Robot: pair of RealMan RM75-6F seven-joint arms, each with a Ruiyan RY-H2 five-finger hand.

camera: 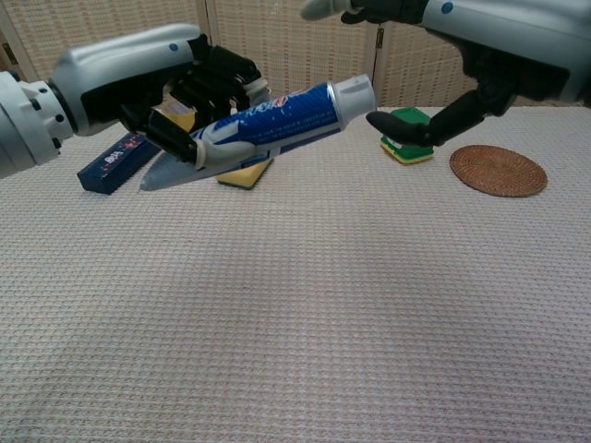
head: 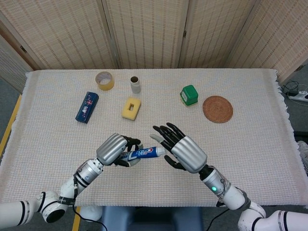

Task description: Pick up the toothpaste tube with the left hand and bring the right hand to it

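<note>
My left hand (head: 113,148) (camera: 148,78) grips the blue and white toothpaste tube (head: 143,153) (camera: 268,122) and holds it above the cloth, white cap pointing toward my right side. My right hand (head: 183,151) (camera: 462,37) hovers open just beyond the cap, fingers spread. In the chest view its thumb tip lies right beside the cap, with the other fingers above it. Whether it touches the cap I cannot tell.
A yellow tape roll (head: 104,80), a cardboard tube (head: 135,84), a dark blue box (head: 86,107), a yellow sponge (head: 131,108), a green cube (head: 189,95) and a round woven coaster (head: 217,109) lie on the far half of the cloth-covered table (head: 260,144).
</note>
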